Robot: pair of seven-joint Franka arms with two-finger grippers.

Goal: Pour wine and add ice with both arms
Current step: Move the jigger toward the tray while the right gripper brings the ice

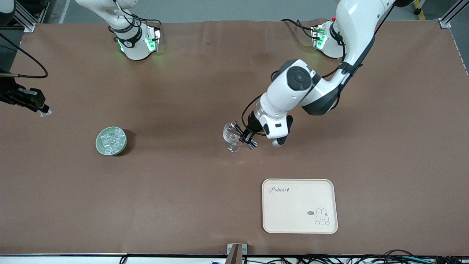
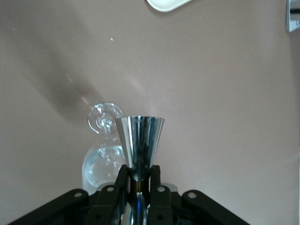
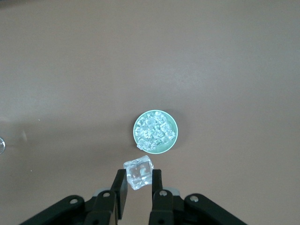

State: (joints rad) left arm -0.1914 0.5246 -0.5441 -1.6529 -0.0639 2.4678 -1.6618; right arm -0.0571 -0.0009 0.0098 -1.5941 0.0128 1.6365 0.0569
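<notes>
Even overhead light, my table (image 1: 183,205) evenly bright, no harsh glare. Soft shadow beside bowl (image 1: 111,140), broader blurred one under my left arm. Green glow at both my bases. Jigger (image 2: 139,146) gleams with streaked reflections; glass (image 2: 104,154) slightly soft.

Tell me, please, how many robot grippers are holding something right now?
2. The left gripper, over the clear stemmed wine glass mid-table, is shut on a shiny metal jigger. The right gripper, raised at the right arm's end of the table, holds a clear ice cube.
</notes>
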